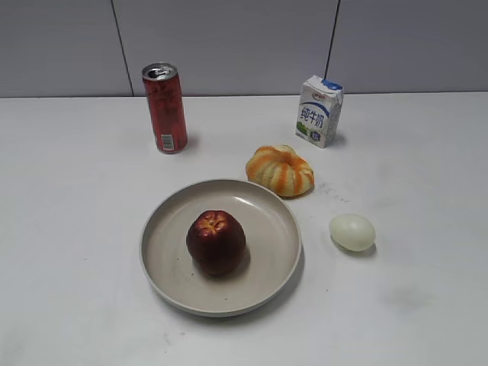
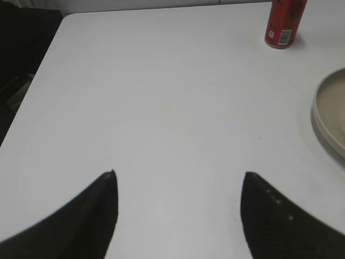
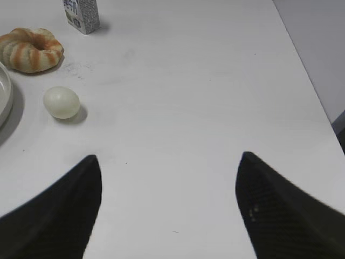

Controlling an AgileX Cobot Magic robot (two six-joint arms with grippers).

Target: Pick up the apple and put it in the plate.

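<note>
Exterior view: white table (image 1: pixel 69 229), grey wall behind. Far left stands a red can (image 1: pixel 165 107), upright, opened top. Far right a small milk carton (image 1: pixel 319 110), upright, blue/green print. Btwn them & nearer, an orange-and-cream ribbed bread roll lies just beside the far-right rim of the plate (image 1: pixel 271 259), maybe touching, can't tell. A pale egg (image 1: pixel 352 232) lies right of the plate, apart from it, long axis approx left-right. The plate sits centre-near and holds one thing: the apple (image 1: pixel 216 242), dark maroon, resting on the plate floor slightly left of centre, clear of the rim. Apple stands upright, its yellowish dimpled top facing up & a bit to the far side; roughly round, no clear long axis. Nothing lies over or against the apple. No arms show in this view.

Left wrist view: left gripper (image 2: pixel 179 213) hovers over bare table, fingers spread wide apart, nothing btwn them. Red can at far right of frame, bottom part only; plate rim cut by the right edge. Dark area beyond the table's left edge.

Right wrist view: right gripper (image 3: pixel 168 197) also over bare table, fingers wide apart, holding nothing. Egg at left, ribbed bread roll & carton base farther off at upper left, sliver of plate rim at left edge.
</note>
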